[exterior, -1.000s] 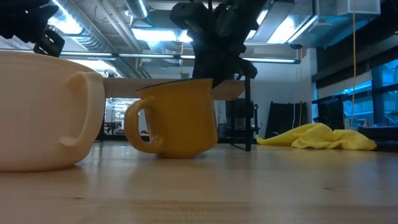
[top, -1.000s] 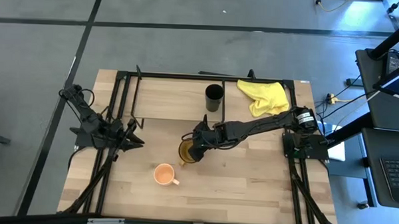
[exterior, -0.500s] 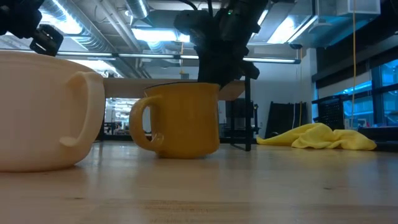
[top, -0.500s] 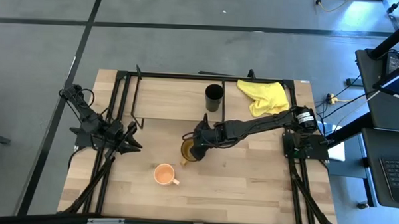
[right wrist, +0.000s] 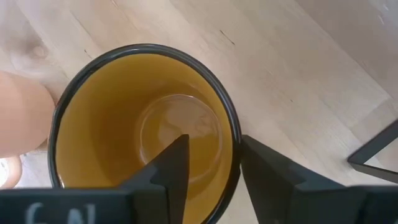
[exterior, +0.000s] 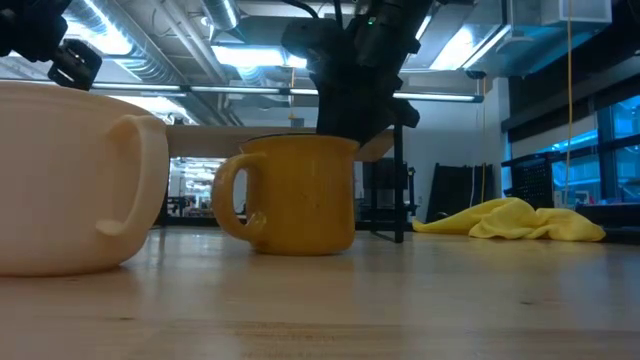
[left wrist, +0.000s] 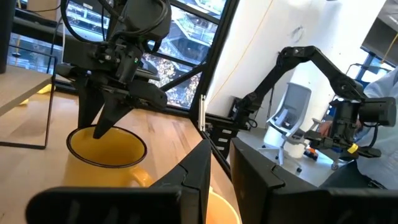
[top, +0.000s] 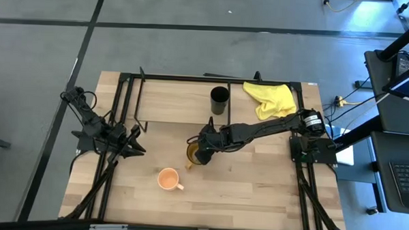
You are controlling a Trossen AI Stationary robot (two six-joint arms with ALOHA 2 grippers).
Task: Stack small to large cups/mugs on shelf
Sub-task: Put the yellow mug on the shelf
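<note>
My right gripper [right wrist: 208, 165] straddles the rim of the amber-yellow handled mug [top: 192, 154] at table centre — jaws narrow, one finger inside, one outside. Peach-orange handled mug [top: 167, 179] at seven o'clock; small black handleless cup [top: 219, 100] at one — on the wooden-board shelf [top: 178, 97].

Even overhead light falls on the pale wooden worktop [top: 256, 185] in the high view, leaving only short, soft shadows under the arms and the black cup [top: 219, 100]. From worktop level, bright ceiling strip lights [exterior: 250, 52] burn out to white, and the right hand [exterior: 350, 125] reads as a near silhouette against them (the left hand [exterior: 75, 65] equally dark). The peach mug [exterior: 70, 180], closest to the lens, is soft and out of focus. In the right wrist view the yellow mug [right wrist: 143, 124] shows a pale glare ring on its glazed bottom. Windows behind glow bright in the left wrist view.
</note>
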